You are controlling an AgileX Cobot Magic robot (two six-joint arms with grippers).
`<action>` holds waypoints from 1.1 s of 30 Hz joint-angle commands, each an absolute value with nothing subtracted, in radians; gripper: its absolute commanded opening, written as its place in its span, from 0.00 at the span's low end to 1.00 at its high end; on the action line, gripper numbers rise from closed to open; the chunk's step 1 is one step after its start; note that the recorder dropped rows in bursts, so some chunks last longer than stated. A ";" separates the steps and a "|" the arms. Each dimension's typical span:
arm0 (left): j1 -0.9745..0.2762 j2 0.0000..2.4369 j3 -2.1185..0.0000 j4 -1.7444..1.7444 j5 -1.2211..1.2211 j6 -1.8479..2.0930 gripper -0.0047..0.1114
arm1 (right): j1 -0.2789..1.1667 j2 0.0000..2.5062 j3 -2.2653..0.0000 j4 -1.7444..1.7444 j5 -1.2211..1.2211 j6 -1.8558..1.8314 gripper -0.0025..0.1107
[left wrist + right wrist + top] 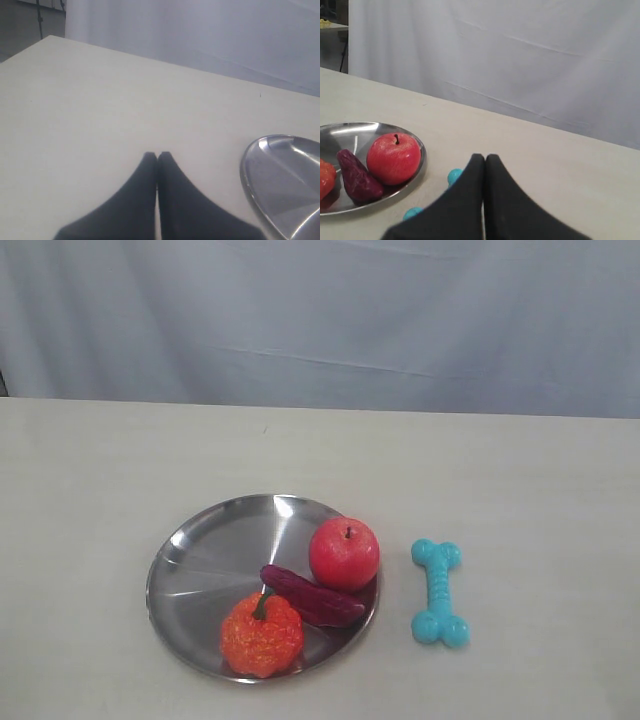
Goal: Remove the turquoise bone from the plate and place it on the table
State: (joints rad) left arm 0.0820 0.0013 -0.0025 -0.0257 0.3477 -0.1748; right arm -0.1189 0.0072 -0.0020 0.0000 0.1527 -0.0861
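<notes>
Turquoise bone (pixel 439 593): a rubbery-looking toy with paired knobs at each end and a ribbed shaft. It is laid flat on the desk (pixel 100 470), just right of the plate (pixel 200 550) and apart from its rim, with its length running near to far. In the right wrist view the bone (pixel 454 176) is shown only as two knobs, the rest being hidden behind the fingers.
Plate: round, shiny silver metal with a shallow raised rim. Its left half is bare and streaked with reflections. Part of its edge (pixel 280 170) is caught in the left wrist view.
Desk: flat, pale beige, smooth and matte.
Apple (pixel 344 553): red, glossy and round, with a dark stem. It is set upright at the right side of the plate.
Purple piece (pixel 310 596): dark, long, tapered and wrinkled. It is laid between the apple and the pumpkin and appears to touch both.
Pumpkin (pixel 261 635): orange and bumpy, with a green stem, placed at the near edge of the plate.
Left fingers (pixel 156 162): black, matte and tapered. The tips are pressed together and nothing is held. They are poised over bare desk, left of the plate.
Right fingers (pixel 483 162): of the same make, closed tip to tip and empty, held over the desk by the bone.
Backdrop (pixel 320 320): pale, creased cloth hung beyond the far edge of the desk.
</notes>
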 commanded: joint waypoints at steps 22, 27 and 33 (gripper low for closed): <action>0.077 0.000 0.000 -0.026 0.342 -0.177 0.04 | -0.125 0.000 0.000 0.000 0.268 -0.094 0.02; 0.077 0.000 0.000 -0.026 0.342 -0.177 0.04 | -0.125 0.000 0.000 0.000 0.268 -0.094 0.02; 0.077 0.000 0.000 -0.026 0.342 -0.177 0.04 | -0.125 0.000 0.000 0.000 0.268 -0.094 0.02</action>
